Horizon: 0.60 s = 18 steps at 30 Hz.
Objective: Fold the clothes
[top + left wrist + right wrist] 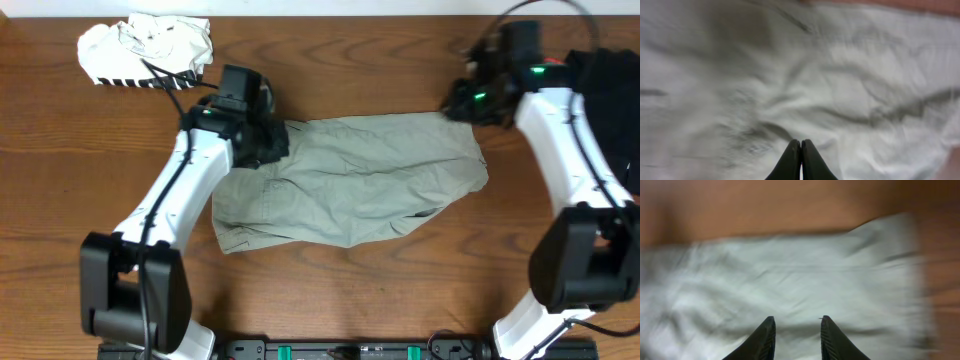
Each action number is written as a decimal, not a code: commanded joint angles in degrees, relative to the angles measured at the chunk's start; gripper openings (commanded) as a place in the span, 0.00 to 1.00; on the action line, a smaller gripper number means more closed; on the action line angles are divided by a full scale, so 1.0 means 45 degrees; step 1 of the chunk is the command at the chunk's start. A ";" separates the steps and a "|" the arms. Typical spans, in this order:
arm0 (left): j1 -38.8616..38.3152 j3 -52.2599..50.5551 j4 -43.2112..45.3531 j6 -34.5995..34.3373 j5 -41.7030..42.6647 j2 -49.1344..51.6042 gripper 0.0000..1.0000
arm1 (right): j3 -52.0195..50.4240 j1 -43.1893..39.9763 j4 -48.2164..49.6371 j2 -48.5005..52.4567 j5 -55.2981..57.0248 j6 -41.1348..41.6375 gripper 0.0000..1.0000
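Khaki shorts: flat on table, long axis left-right, right end angled slightly farther from the robot.
Left gripper: fingers pressed together over the fabric.
Right gripper: fingers spread.

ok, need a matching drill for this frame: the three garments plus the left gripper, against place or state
Things:
1. khaki shorts
2. striped white garment
3. black garment
4. left gripper

Place or state:
a. crumpled, far corner on the side of the left arm
b. jaws shut
c. spread flat between the two arms
d. beside the right arm, on its outer side

Pairs: 1-c, 2-a, 3-d, 4-b
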 commanded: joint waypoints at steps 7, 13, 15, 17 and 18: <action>-0.1914 -0.0340 -0.0777 -0.0821 0.2093 0.1020 0.06 | -0.1151 0.2934 -0.0374 0.1865 -0.0986 0.0617 0.26; -0.2137 -0.0442 -0.0991 -0.0826 0.1413 0.1583 0.06 | -0.1724 0.3279 -0.0287 0.2395 -0.0593 0.1496 0.25; -0.2108 -0.0515 -0.1141 -0.0816 0.1394 0.1851 0.06 | -0.2021 0.3191 -0.0335 0.2395 -0.0593 0.1501 0.27; -0.2098 -0.0699 -0.1219 -0.0816 0.1341 0.2249 0.06 | -0.2370 0.3094 -0.0374 0.2395 -0.0369 0.1496 0.28; -0.2084 -0.0792 -0.1263 -0.0821 0.1307 0.2429 0.06 | -0.2555 0.3031 -0.0398 0.2395 -0.0151 0.1496 0.29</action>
